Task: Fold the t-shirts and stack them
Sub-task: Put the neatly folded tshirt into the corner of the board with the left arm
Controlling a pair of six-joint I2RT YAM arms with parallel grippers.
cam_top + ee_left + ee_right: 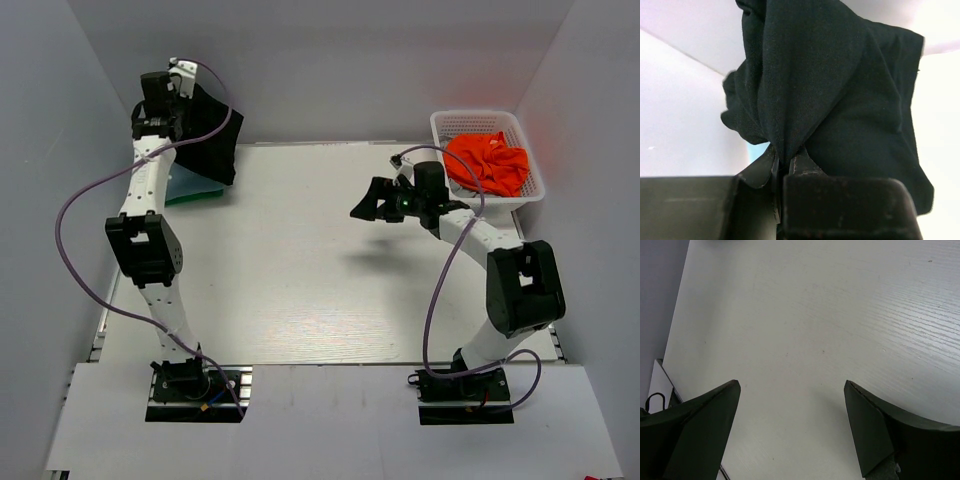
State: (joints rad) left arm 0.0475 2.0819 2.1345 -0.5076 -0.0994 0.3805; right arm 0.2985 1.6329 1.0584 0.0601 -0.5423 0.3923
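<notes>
- Holding the black t-shirt (212, 135) off the table (300, 290), the left claw (172, 90) sits above the far-left corner. The wrist view shows its fingers pressed together on a bunched fold of the dark cloth, which drapes in loose gathers. No hem, collar or sleeve can be made out.
- Under the hanging cloth, an edge of a green t-shirt (197, 194) lies on the table just beside the left arm. Whether it is folded cannot be told.
- Far left: the top of the green t-shirt is probably where the black t-shirt will be laid. To do this well, the cloth should be lowered onto the green one so that its free end touches first. It can then be drawn flat, not dropped in a heap.
- Right of centre: the right claw (372, 207) hovers above the table with its fingers wide apart, gripping nothing and pointing toward the left arm. It is well placed to catch a free corner of the hanging cloth. A second grip far from the first would likely pull the gathers out before any fold is made.
- Far right: the orange t-shirt (490, 163) lies crumpled in the white basket (450, 122) at the far-right corner, well apart from both claws and not yet handled.
</notes>
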